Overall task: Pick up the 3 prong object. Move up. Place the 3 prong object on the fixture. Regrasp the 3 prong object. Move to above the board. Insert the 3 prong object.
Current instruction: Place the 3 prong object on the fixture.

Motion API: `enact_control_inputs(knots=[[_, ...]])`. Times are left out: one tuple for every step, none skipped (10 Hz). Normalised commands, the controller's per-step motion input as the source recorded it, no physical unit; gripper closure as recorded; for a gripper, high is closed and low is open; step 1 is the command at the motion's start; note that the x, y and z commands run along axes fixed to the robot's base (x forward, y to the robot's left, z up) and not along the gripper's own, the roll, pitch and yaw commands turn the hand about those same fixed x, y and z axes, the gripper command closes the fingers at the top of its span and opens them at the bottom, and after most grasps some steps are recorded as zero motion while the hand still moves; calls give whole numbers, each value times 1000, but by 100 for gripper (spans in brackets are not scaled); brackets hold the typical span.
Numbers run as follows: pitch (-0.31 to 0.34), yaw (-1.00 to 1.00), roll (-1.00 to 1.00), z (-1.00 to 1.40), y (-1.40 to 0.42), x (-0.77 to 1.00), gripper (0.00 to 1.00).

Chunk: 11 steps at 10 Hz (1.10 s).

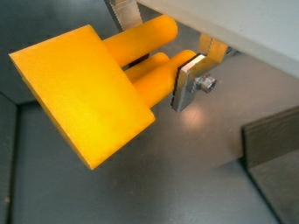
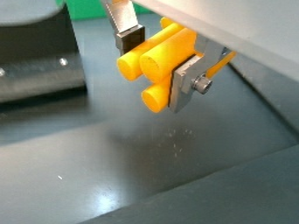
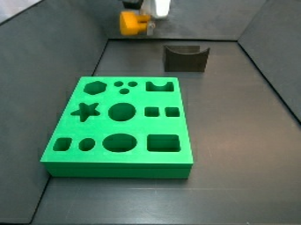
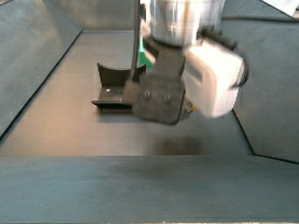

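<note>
Clearly the pick-up is done: in both wrist views the gripper (image 2: 158, 59) is clamped on the 3 prong object (image 1: 100, 87), its flat silver fingers (image 1: 187, 83) pressed on the stubby prongs while the broad orange-yellow block sticks out sideways from them, well clear of the dark floor (image 2: 176, 166). Taking the fixture (image 3: 185, 58) as the landmark, a side view shows the held piece (image 3: 135, 24) up in the air, just beside the fixture and above its level, toward the back wall; the notch in the fixture's top looks bare, with nothing resting in it. That suggests the lift is finished or nearly so, and the placing on the fixture is the step in hand. In a wrist view a dark block (image 2: 41, 57), probably the same fixture, sits near the piece but apart from it. Still to come, as I judge it: setting the piece into the notch, letting go, taking a fresh grip, carrying it over the board (image 3: 118, 123) and pushing it home. The board lies well apart from the fixture, on the nearer side in that side view, and every one of its cut-outs (star, circles, squares, the rest) appears to hold nothing. From the opposite side view the arm's body (image 4: 181, 74) hides the piece, and only the fixture (image 4: 114, 83) and a sliver of green behind the arm show.
</note>
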Motion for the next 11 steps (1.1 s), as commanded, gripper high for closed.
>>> enact_control_inputs(knots=[[8,-2,8,1000,1,-9,100],[14,-3,12,1000,1,-15,100],[22,-3,15,1000,1,-20,100],[28,-3,18,1000,2,-24,100],[35,-4,20,1000,2,-28,100],[43,-5,24,806,4,-21,100],[52,-5,26,628,5,-14,100],[70,-5,26,390,9,-5,100],[77,-5,27,271,10,2,100],[-67,1000,-52,362,-762,1000,100],[-63,1000,-50,340,-754,1000,100]])
